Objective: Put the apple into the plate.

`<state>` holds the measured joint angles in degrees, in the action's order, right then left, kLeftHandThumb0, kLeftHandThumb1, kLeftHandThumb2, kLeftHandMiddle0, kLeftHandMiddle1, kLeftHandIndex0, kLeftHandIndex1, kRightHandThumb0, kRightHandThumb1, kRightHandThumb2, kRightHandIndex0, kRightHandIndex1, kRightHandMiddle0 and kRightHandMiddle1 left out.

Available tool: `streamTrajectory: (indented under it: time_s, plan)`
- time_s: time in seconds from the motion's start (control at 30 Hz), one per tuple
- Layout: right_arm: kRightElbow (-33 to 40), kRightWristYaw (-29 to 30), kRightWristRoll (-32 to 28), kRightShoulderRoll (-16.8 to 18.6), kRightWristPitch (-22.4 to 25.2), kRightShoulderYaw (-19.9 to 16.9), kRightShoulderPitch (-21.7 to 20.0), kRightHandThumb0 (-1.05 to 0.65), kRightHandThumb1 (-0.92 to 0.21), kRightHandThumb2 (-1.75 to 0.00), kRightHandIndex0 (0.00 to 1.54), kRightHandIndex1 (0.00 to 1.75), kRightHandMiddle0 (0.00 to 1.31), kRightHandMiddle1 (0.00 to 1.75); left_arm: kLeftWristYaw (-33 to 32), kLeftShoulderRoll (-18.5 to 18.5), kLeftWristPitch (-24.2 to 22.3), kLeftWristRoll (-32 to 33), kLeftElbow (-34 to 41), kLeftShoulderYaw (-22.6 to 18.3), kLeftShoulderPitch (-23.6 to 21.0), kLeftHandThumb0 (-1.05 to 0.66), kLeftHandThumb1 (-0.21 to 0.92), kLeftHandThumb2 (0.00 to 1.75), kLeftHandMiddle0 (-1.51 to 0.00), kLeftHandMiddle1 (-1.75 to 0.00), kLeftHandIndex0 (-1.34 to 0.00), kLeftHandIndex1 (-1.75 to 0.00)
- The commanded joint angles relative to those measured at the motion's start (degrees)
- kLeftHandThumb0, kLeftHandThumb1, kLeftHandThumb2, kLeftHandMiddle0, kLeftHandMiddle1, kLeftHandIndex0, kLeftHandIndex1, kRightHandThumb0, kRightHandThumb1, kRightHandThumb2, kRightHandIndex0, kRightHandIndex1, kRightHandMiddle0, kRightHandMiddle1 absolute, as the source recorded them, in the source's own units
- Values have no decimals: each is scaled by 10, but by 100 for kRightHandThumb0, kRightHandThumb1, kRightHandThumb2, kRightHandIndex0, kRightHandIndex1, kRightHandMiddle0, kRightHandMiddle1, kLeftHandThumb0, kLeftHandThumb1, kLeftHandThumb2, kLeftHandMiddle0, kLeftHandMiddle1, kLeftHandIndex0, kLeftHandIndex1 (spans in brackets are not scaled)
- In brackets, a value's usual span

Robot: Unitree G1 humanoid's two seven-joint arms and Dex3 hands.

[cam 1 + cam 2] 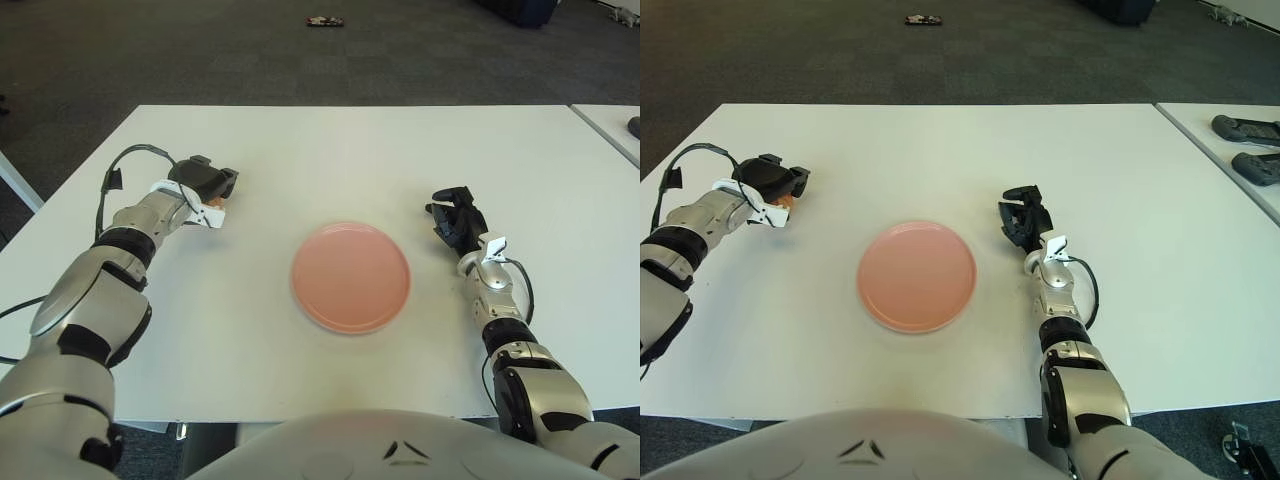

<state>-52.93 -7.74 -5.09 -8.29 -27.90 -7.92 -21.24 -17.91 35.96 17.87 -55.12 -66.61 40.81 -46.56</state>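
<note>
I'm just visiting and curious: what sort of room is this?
Probably an office or lab: dark carpet tiles, plain white tables pushed together, and black handheld devices on the neighbouring table.

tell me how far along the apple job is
Done: nothing yet; the pink plate is bare. In hand: the left robot hand sits over the apple at the table's left, only an orange sliver showing, so a grip can't be confirmed. The right robot hand shows right of the plate. Left: carry and place.
</note>
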Motion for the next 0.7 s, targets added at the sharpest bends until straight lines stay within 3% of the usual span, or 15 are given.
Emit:
streamTrajectory:
  time_s: [0.0, 0.3, 0.67]
  plan:
    - [-28, -1, 2, 0, 33, -2, 28, -35, -92, -47, 34, 123, 25, 169, -19, -6, -2, -24, -33, 23, 2, -1, 16, 149, -62, -175, -62, -172]
    - [-29, -3, 2, -1, 33, -4, 28, -35, -92, -47, 34, 123, 25, 169, -25, -11, 27, -23, -62, 34, -23, -1, 15, 149, -62, -174, -62, -171]
    - [-31, -4, 3, -1, 33, -6, 27, -35, -92, -47, 34, 123, 25, 169, -14, -19, 45, 42, -57, -19, -17, -1, 13, 149, -65, -171, -65, -169]
